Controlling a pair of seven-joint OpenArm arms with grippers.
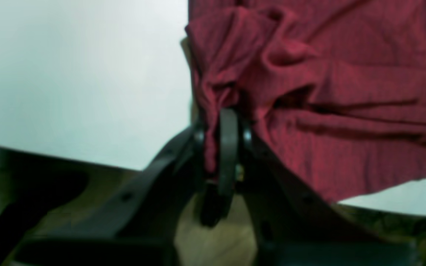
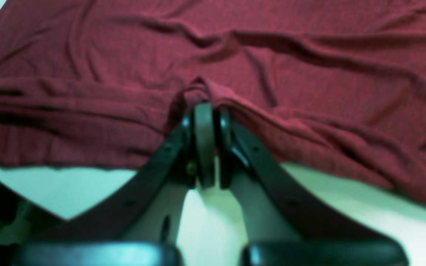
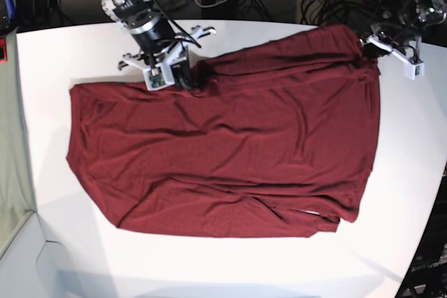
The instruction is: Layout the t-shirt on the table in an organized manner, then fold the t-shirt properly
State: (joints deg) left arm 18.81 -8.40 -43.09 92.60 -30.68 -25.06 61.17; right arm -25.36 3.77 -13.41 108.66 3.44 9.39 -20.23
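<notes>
While both arms are reaching over the far edge of the table (image 3: 230, 270), I am reading the grips from the wrist views: the left gripper (image 1: 222, 144) is clenched on a bunched fold of the t-shirt (image 3: 223, 151), and the right gripper (image 2: 207, 122) is clamped on a small peak of cloth at the shirt's edge. In the base view the left gripper (image 3: 370, 41) is sitting at the shirt's far corner on that view's right, and the right gripper (image 3: 183, 78) is sitting partway along the same far edge toward that view's left. The shirt is lying mostly spread and wrinkled across the middle of the table, its long axis running side to side in the base view, with nearly all the cloth lying toward the near edge from both pincers. I am judging that the coming move turns on that far edge held between the two grips: pulling them apart or lifting it together would be straightening it. Neither arm looks nearer; each is already on cloth. Count: one t-shirt, one table, two grippers.
</notes>
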